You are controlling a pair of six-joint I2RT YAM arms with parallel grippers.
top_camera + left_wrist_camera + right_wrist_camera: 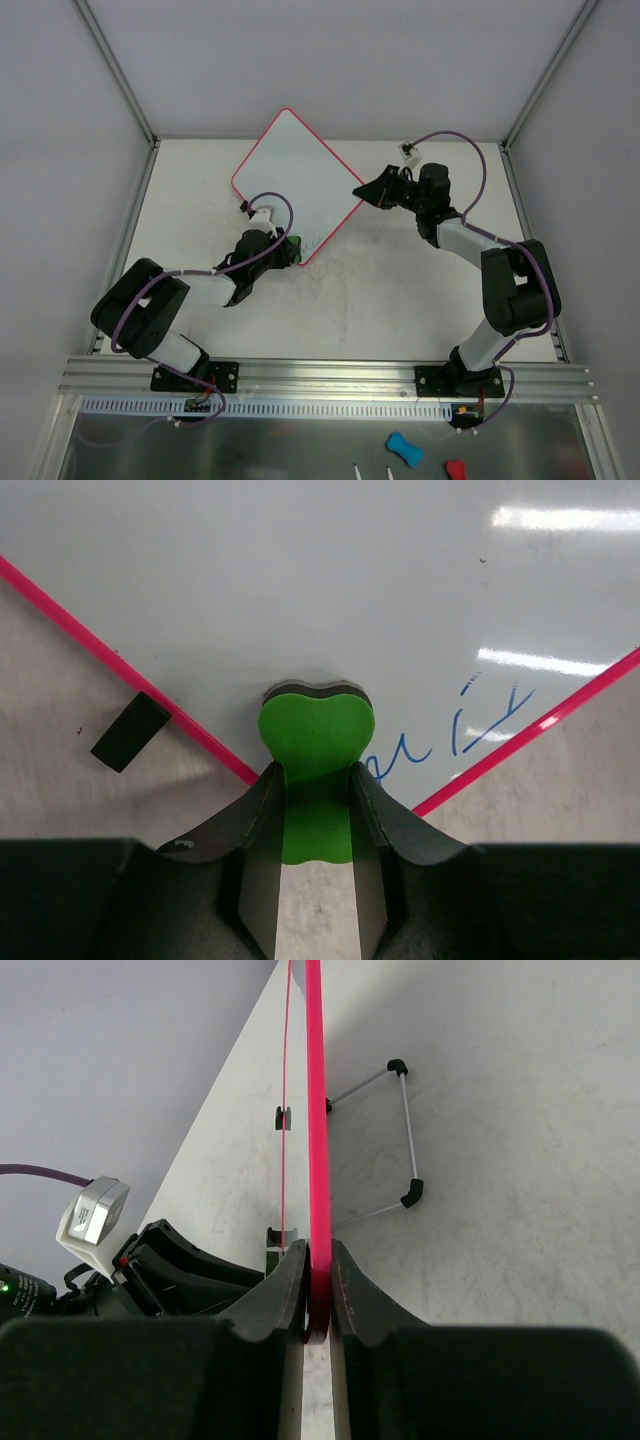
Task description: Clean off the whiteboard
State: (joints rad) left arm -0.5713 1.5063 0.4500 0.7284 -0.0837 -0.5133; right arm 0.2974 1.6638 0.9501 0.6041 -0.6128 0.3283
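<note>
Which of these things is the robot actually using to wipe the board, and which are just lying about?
In use:
whiteboard, gripped at its edge by the right jaws
green eraser, in the left jaws
blue writing to wipe off

Lying about:
blue eraser
red piece
two white sticks
</note>
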